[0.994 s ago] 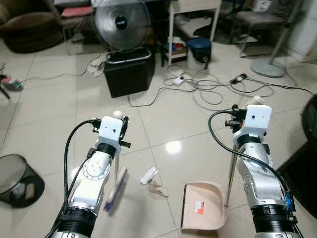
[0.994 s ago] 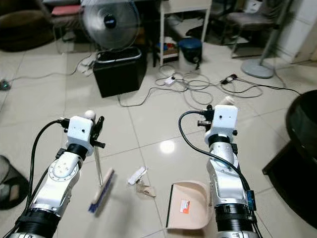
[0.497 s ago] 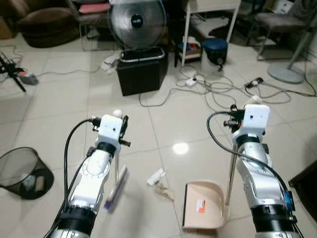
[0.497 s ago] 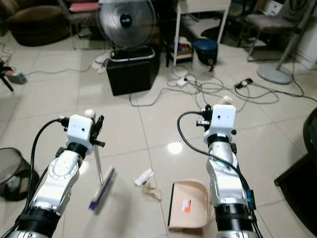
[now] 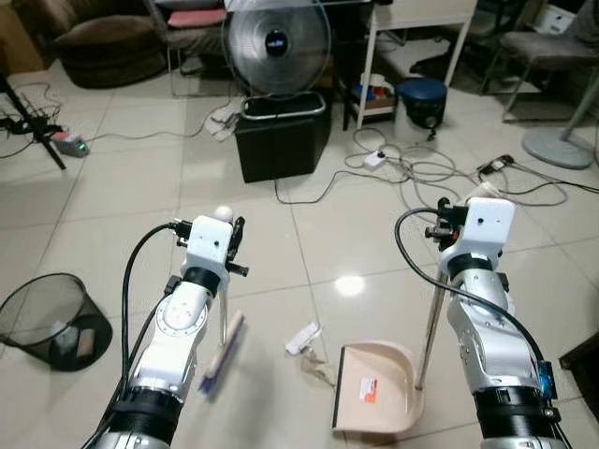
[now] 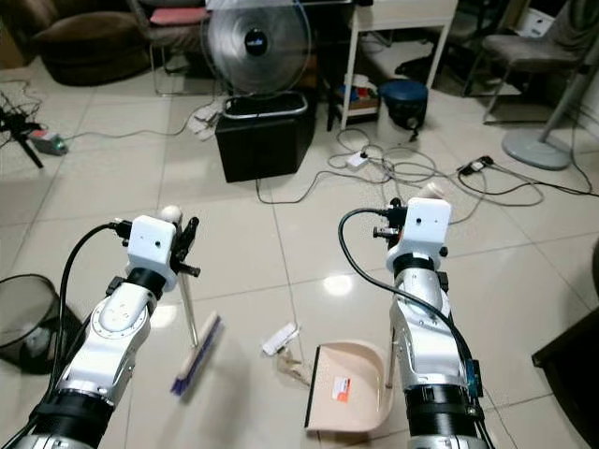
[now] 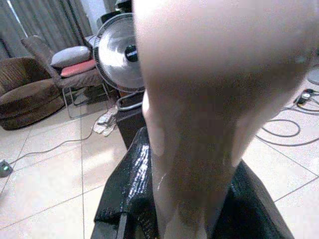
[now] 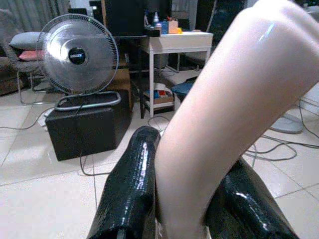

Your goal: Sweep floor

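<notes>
My left gripper (image 5: 225, 223) is shut on the pale top of a broom handle (image 7: 199, 99), one black finger (image 7: 128, 194) pressing its side. The broom's blue-bristled head (image 5: 223, 354) rests on the tiles below. My right gripper (image 5: 475, 196) is shut on the beige dustpan handle (image 8: 224, 114), a black finger (image 8: 127, 184) beside it. The beige dustpan (image 5: 374, 400) lies on the floor with its mouth facing left. Between broom and pan lie a white scrap (image 5: 302, 337) and a crumpled wrapper (image 5: 320, 368).
A black wire bin (image 5: 47, 318) stands at the left. Ahead, a fan (image 5: 276, 42) sits on a black box (image 5: 281, 140). Cables (image 5: 421, 173) sprawl across the tiles at the right. Behind them are a white table (image 5: 421, 28) and a blue bucket (image 5: 421, 98).
The camera has moved: the room has slid right and down in view, and the wire bin shows more fully. Both arms keep their holds; the dustpan sits slightly further left.
</notes>
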Controlling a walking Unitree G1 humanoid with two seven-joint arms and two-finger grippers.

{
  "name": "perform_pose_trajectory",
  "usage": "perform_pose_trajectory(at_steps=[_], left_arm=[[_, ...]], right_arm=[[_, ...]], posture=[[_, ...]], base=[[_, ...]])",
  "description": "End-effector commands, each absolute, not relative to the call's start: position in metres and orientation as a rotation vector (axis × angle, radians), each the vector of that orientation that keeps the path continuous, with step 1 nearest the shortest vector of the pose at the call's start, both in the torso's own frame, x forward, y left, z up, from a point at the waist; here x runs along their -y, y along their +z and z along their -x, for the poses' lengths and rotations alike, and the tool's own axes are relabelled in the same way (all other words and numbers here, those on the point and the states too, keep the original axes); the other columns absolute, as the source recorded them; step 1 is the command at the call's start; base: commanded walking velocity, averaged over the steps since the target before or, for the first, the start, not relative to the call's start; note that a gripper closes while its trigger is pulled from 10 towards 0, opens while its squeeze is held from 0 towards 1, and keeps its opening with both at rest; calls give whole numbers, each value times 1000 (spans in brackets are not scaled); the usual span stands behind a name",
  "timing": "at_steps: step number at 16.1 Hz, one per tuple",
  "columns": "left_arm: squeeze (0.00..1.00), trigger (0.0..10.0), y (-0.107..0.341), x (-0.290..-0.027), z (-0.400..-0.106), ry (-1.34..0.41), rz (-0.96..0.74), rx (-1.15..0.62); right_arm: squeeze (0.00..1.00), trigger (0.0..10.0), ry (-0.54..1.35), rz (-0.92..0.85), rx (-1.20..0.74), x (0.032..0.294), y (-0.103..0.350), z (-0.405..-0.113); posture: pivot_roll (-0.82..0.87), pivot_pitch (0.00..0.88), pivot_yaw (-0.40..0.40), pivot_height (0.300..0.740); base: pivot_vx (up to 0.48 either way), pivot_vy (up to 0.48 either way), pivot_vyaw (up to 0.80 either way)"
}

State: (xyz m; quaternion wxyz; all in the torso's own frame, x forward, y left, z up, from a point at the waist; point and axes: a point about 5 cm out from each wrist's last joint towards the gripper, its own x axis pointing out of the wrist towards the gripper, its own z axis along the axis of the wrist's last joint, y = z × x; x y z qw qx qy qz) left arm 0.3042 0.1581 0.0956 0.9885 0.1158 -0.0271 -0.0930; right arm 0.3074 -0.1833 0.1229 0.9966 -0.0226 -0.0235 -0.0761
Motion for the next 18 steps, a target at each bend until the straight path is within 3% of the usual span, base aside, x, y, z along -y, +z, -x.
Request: perform_pose_trajectory(at_steps=[1, 15, 18], left_arm=[[0, 10000, 105, -160, -308, -186, -246, 100], [0, 10000, 103, -160, -305, -204, -244, 100], [0, 10000, 100, -167, -304, -169, -243, 75]], right_arm=[[0, 10000, -151, 55, 71, 183, 128, -309], [0, 10000, -138, 34, 68, 181, 125, -306], [0, 10000, -134, 40, 68, 180, 123, -306]], posture=[[-72, 5, 48, 740], [-72, 0, 51, 740], [-68, 0, 52, 740]], base=[[442, 0, 0], [445, 0, -37], [0, 0, 0]])
